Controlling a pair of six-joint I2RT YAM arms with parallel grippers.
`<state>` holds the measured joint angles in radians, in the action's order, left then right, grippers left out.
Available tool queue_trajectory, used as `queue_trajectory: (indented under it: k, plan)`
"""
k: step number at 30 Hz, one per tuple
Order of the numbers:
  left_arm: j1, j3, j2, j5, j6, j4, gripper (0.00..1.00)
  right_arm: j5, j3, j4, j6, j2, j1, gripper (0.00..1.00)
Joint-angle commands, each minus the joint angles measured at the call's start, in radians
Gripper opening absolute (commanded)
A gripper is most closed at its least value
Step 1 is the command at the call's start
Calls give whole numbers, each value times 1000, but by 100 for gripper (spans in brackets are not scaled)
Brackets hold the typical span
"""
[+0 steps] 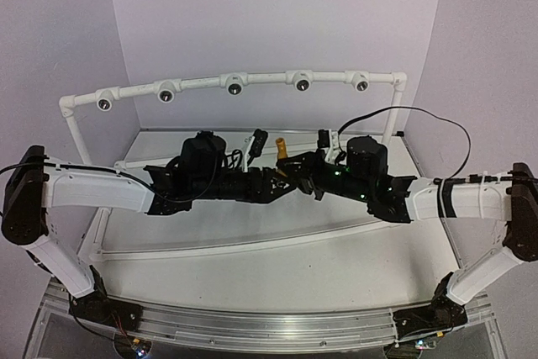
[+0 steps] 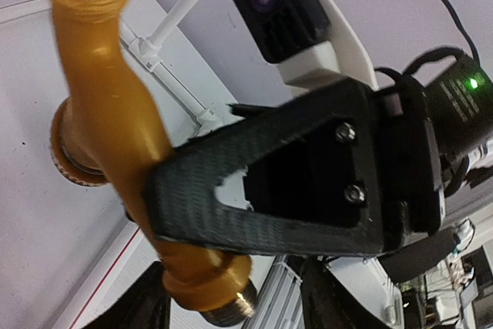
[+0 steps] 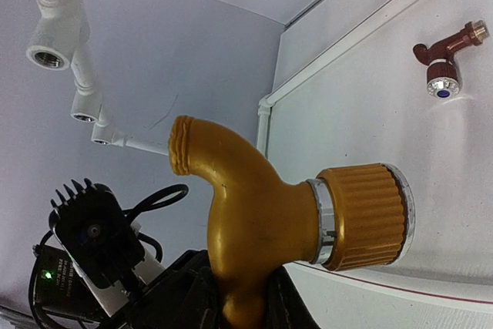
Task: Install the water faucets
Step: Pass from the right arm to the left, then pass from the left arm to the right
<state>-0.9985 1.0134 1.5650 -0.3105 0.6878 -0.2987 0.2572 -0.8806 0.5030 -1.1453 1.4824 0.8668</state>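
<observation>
The yellow-orange faucet (image 1: 282, 150) hangs above the middle of the table, where both arms meet. My right gripper (image 3: 246, 298) is shut on the stem of this faucet (image 3: 254, 213); its ribbed knob points right and its spout curls up to the left. In the left wrist view the same faucet (image 2: 115, 113) fills the left side, and a black finger (image 2: 269, 198) of the right gripper crosses it. My left gripper (image 2: 231, 306) has its fingers on either side of the faucet's silvery threaded end, with a gap showing on the right side. The reddish-brown faucet (image 3: 443, 63) lies on the table.
A white pipe rail (image 1: 234, 83) with several round sockets runs along the back, held up by posts at both ends. Three sockets show at the upper left of the right wrist view. The white board (image 1: 252, 241) lies under the arms.
</observation>
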Motion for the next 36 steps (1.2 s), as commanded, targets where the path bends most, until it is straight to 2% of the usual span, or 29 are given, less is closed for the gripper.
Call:
queue_trajectory:
  k: [1,3,6,10,11,14,16,17,18,22,26,28,31,34,36]
  plan:
    - [3,41,-13,57,-1,-52,40,-43,14,81,-17,-49,32,0]
    - [3,34,-21,68,-5,-51,32,-53,18,84,-17,-53,42,0]
    - [4,5,-52,116,-11,-50,28,-41,20,85,-16,-54,50,0]
    - [8,-12,-80,143,-22,-38,37,-51,25,76,-3,-63,62,0]
    - [9,-13,-83,147,-26,-35,34,-51,23,70,3,-63,63,0]
    - [11,-18,-93,165,-39,-27,12,-31,17,59,17,-65,67,0]
    - [11,-22,-103,166,-59,-21,3,-19,18,47,35,-70,68,0]
    - [12,-22,-108,158,-74,-16,1,-12,16,30,53,-73,68,2]
    - [12,-24,-114,146,-90,-13,0,-7,16,15,70,-77,68,7]
    - [21,-54,-156,54,-153,-4,0,18,40,-61,262,-134,68,57]
    - [62,-89,-206,-172,-203,24,0,-31,1,-364,610,-250,68,93]
    - [80,-104,-220,-316,-207,26,0,-33,-58,-537,799,-282,68,98]
    - [89,-118,-229,-529,-220,27,0,100,-196,-766,1026,-279,68,98]
    - [87,-119,-233,-689,-223,27,0,184,-301,-873,1140,-261,67,98]
    - [86,-122,-246,-745,-224,27,0,208,-355,-922,1185,-234,66,98]
